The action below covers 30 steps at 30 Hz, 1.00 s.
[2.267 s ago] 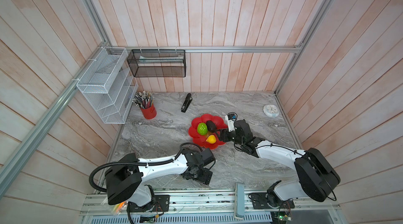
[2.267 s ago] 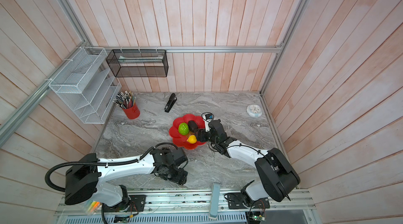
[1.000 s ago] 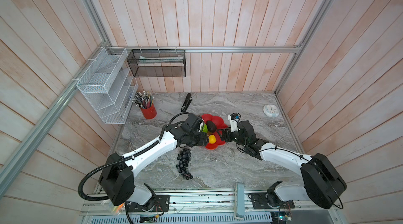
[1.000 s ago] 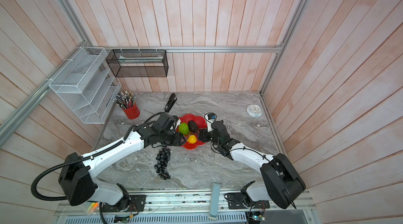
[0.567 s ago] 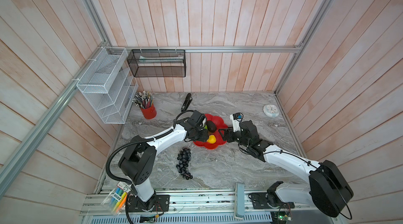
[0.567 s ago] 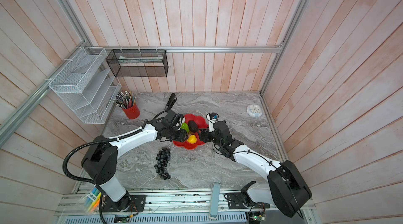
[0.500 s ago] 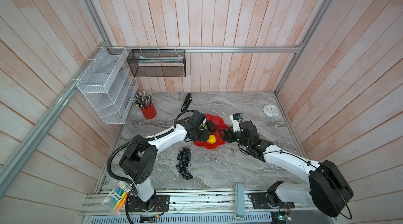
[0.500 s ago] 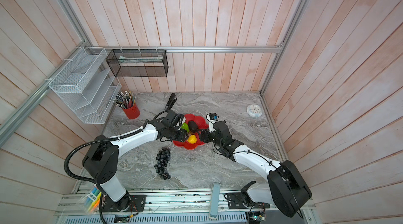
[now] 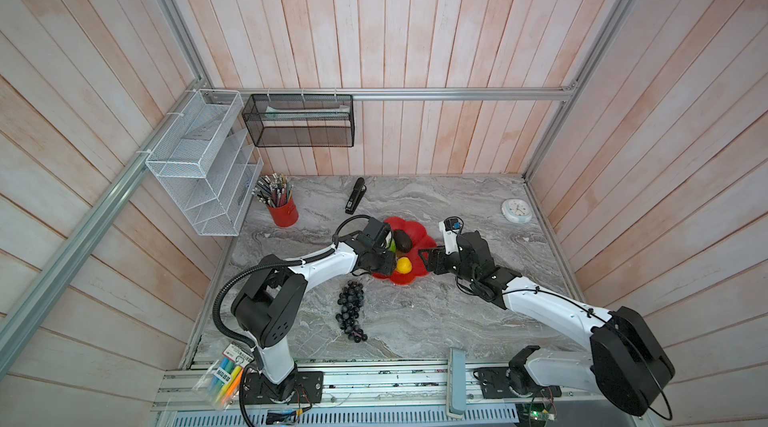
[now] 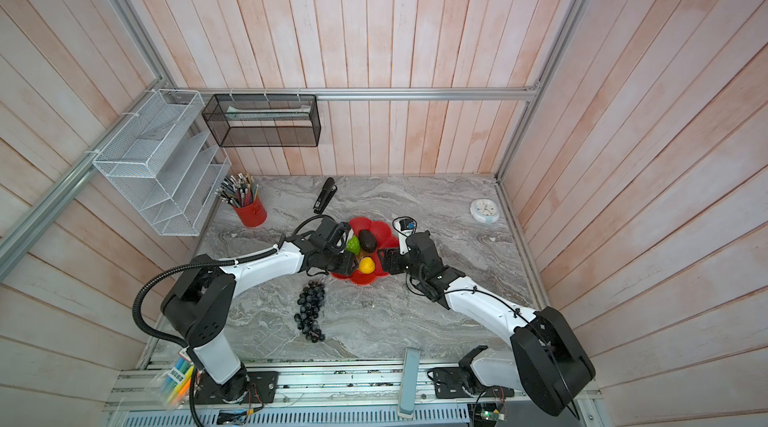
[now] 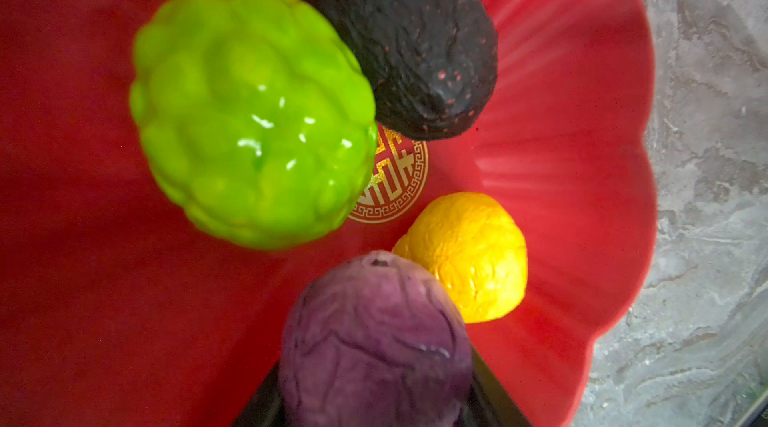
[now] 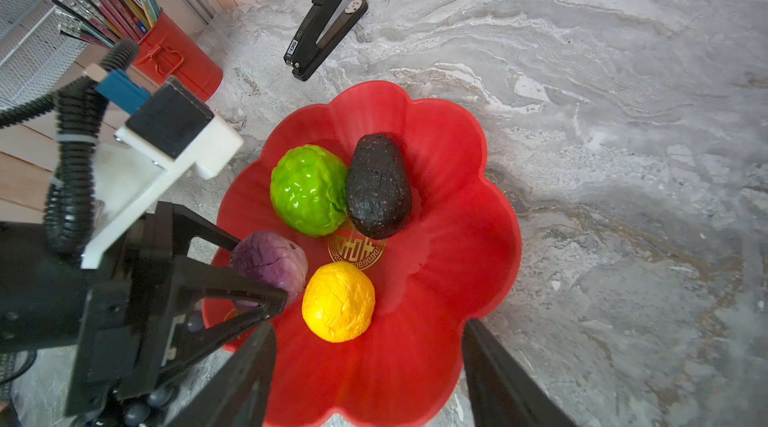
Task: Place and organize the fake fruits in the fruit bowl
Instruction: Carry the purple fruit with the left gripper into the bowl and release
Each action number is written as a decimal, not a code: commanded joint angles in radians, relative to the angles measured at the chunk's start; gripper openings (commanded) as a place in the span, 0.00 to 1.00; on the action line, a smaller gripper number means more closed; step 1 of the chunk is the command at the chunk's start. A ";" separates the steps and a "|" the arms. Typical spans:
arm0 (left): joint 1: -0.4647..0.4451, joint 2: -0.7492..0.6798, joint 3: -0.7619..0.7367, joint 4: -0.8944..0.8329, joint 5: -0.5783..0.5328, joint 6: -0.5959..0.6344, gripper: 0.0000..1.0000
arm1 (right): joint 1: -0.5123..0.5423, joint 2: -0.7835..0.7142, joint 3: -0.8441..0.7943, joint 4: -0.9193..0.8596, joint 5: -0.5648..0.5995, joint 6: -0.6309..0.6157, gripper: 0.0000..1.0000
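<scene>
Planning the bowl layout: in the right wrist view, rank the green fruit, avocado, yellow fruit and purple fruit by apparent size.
Largest: bumpy green fruit and avocado, about alike.
Next: yellow fruit.
Smallest-looking: purple fruit, but unsure, since the left gripper holding it hides part.

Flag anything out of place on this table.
The grape bunch lies alone on the marble table, outside the fruit bowl, where the green fruit, avocado and yellow fruit sit. The left gripper holds the purple fruit over the bowl. Nothing looks spilled or damaged.
</scene>
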 commanded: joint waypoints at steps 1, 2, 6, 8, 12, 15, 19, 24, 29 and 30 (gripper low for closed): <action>-0.002 0.023 -0.015 0.050 -0.002 0.002 0.41 | -0.005 -0.023 -0.008 -0.016 0.019 0.005 0.71; -0.001 0.022 -0.018 0.053 -0.003 0.000 0.42 | -0.004 -0.024 -0.010 -0.016 0.017 0.005 0.71; -0.002 0.021 -0.036 0.078 0.005 -0.008 0.51 | -0.005 -0.028 -0.010 -0.016 0.019 0.006 0.71; -0.003 0.026 -0.038 0.083 0.006 -0.013 0.55 | -0.004 -0.027 -0.007 -0.016 0.018 0.003 0.71; -0.006 0.017 -0.040 0.088 0.006 -0.016 0.62 | -0.005 -0.023 0.002 -0.017 0.018 0.000 0.72; -0.007 0.000 -0.034 0.076 0.003 -0.016 0.69 | -0.004 -0.026 0.004 -0.019 0.018 0.000 0.72; -0.006 -0.035 -0.029 0.047 -0.012 -0.018 0.73 | -0.004 -0.037 0.011 -0.021 0.019 0.000 0.72; -0.006 -0.100 -0.035 0.007 -0.021 -0.031 0.76 | -0.004 -0.046 0.034 -0.031 0.010 -0.007 0.72; 0.005 -0.176 -0.045 -0.043 0.002 -0.049 0.77 | 0.007 -0.046 0.040 -0.018 0.003 -0.009 0.70; 0.008 -0.195 -0.051 -0.049 0.007 -0.054 0.77 | 0.014 -0.040 0.045 -0.022 0.011 -0.016 0.70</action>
